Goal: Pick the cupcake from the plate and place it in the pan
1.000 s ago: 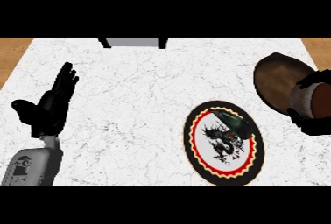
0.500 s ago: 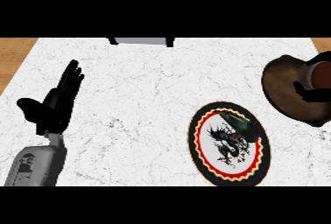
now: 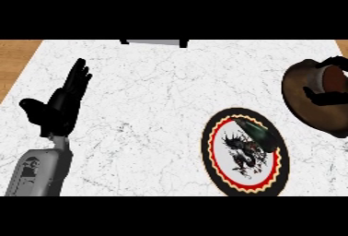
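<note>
Cupcake (image 3: 333,79): a reddish-brown round shape at the view's right edge, partly hidden. It sits between the dark fingers of my right hand and inside the outline of the pan. I cannot tell whether it touches the pan's floor.
Right hand (image 3: 321,97): only black fingers show, coming in from the right edge and curled round the cupcake, one part above it and one below.
Pan (image 3: 304,110): brown and round, at the counter's right side and cut by the view's edge. It lies up and to the right of the plate, apart from it.
Plate (image 3: 223,159): white centre with a dark dragon-like figure, a red and yellow toothed ring and a black rim, at the lower right of the counter. A dark green shape lies across its upper right part; I cannot tell what it is.
Left hand (image 3: 58,108): at the view's left, well apart from plate and pan. It is resting, with fingers straight and pointing up, thumb out to the side, holding nothing.
Left forearm (image 3: 37,170): grey, rising from the lower left corner.
Counter (image 3: 156,92): white marble with grey veins.
Far edge: a grey object (image 3: 155,42), cut off at the top.
</note>
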